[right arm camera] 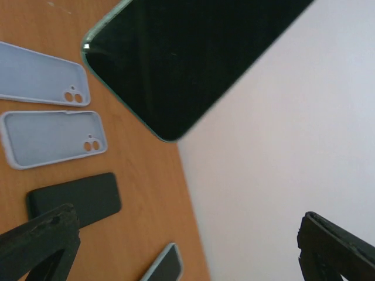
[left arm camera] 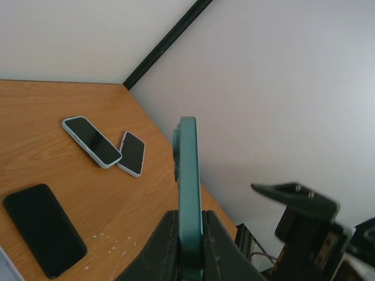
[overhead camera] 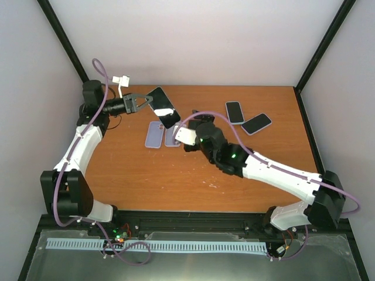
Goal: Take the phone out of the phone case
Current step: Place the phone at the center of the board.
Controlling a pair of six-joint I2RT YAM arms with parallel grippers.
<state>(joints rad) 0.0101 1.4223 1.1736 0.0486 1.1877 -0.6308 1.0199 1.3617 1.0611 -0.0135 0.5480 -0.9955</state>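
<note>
Right now the phone (right arm camera: 187, 52) is being held off the table (overhead camera: 176, 181), above its far-left part, with the teal case (left arm camera: 187, 175) on it. It is being pinched across its thickness by the left gripper (left arm camera: 188, 234), whose fingers are being pressed flat against the screen side and the back. The grip is being taken from the left, near the phone's far-left end.

From above, the phone's long axis is being carried on a diagonal, from the far left down toward the near right, with the lower end nearest the right arm. The dark screen is being turned up and toward the right gripper (right arm camera: 187, 243); the back is being faced away from it.

The right gripper's fingers are being held spread wide, with nothing between them. The phone is lying ahead of these fingers, toward the far-left corner and apart from them. Being free and close, the right gripper is judged the one to work on the case, while the phone is being steadied by the left. Two empty cases (overhead camera: 154, 134) are being left flat on the table beneath.
</note>
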